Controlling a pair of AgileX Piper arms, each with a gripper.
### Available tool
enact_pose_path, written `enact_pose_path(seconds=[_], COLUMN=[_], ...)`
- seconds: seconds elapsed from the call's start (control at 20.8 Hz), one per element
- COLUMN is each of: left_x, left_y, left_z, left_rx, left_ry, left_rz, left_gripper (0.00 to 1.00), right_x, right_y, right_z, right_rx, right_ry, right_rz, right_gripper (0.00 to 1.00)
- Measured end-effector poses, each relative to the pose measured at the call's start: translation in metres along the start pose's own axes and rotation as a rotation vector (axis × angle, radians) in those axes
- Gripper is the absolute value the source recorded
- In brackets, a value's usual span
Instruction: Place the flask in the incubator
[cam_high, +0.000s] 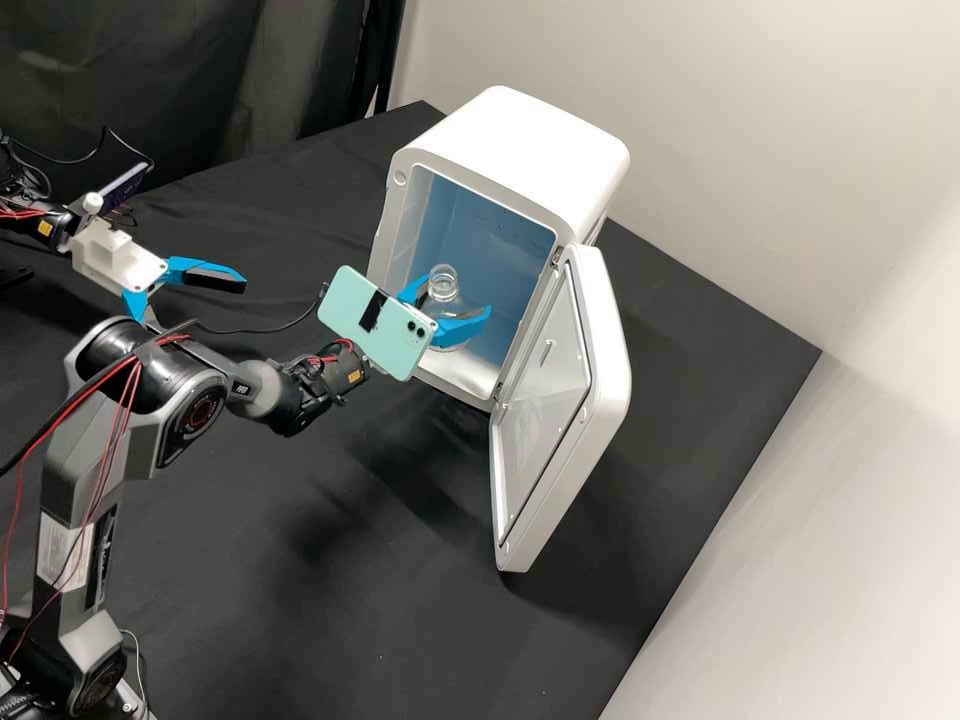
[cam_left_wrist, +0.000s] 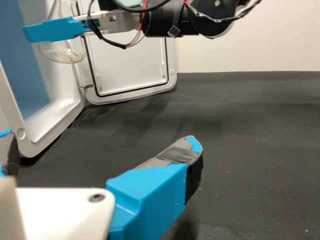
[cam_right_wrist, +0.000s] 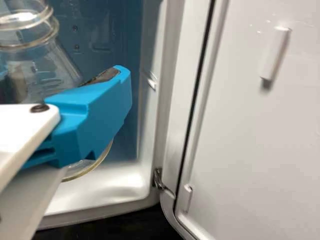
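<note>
While the right gripper (cam_high: 450, 302) reaches into the open incubator (cam_high: 520, 150), it holds the flask (cam_high: 443, 283) tight between its two blue fingers (cam_right_wrist: 95, 115). One finger is on each side of the round glass belly. The flask stands up tall, with its neck and open mouth above the fingers and its wide bottom below them. The flask is already inside the blue space of the incubator, low down and near the front. I cannot tell if its bottom touches the floor of the incubator or hangs just over it.

The door (cam_high: 560, 400) hangs wide open on one side of the right gripper, apart from it.

The left gripper (cam_high: 188, 295) is well back from the incubator, above the black tabletop (cam_high: 300, 520). Its fingers are spread apart and hold nothing. The right gripper is much nearer to the flask, so I think the next step belongs to that arm.

I think the job is almost done. What matters now is the way further in, from the flask to the space behind it. The flask should go deeper in first, still held, then the fingers can let go and pull back out, away from the glass.
</note>
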Motion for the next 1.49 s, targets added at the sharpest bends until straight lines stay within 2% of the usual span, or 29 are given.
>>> enact_pose_path(seconds=[0.24,0.39,0.67,0.77,0.82,0.87,0.96,1.01,1.11,1.3,1.49], left_x=[-0.003,-0.004,-0.004,-0.003,-0.003,-0.002,-0.001,0.0,0.001,0.005,0.005], left_y=[0.0017,0.0019,0.0015,-0.0009,-0.0022,-0.0034,-0.0061,-0.0066,-0.0073,-0.0097,-0.0125], left_z=[-0.001,-0.002,-0.002,-0.003,-0.003,-0.004,-0.004,-0.005,-0.006,-0.005,-0.009], left_rx=[0.003,0.002,0.001,-0.005,-0.009,-0.013,-0.021,-0.022,-0.024,-0.025,-0.035], left_ry=[0.01,0.016,0.016,0.017,0.017,0.018,0.019,0.019,0.02,0.0,0.013], left_rz=[0.01,0.011,0.009,-0.001,-0.007,-0.012,-0.024,-0.026,-0.031,-0.043,-0.055], left_gripper=[1.0,1.0,1.0,1.0,1.0,1.0,1.0,1.0,1.0,1.0,1.0], right_x=[0.016,0.028,0.055,0.065,0.07,0.074,0.083,0.087,0.097,0.117,0.131], right_y=[-0.003,-0.007,-0.013,-0.015,-0.017,-0.017,-0.018,-0.019,-0.019,-0.023,-0.024], right_z=[-0.003,-0.003,-0.003,-0.008,-0.009,-0.011,-0.013,-0.013,-0.016,-0.018,-0.022], right_rx=[-0.037,-0.051,-0.044,-0.033,-0.043,-0.041,-0.027,-0.035,-0.025,-0.027,-0.038], right_ry=[-0.003,-0.01,-0.049,-0.05,-0.045,-0.043,-0.052,-0.054,-0.06,-0.088,-0.091], right_rz=[-0.001,-0.016,-0.016,-0.016,-0.016,-0.022,-0.034,-0.041,-0.043,-0.065,-0.071], right_gripper=[0.0,0.0,0.0,0.0,0.0,0.0,0.0,0.0,0.0,0.0,0.0])
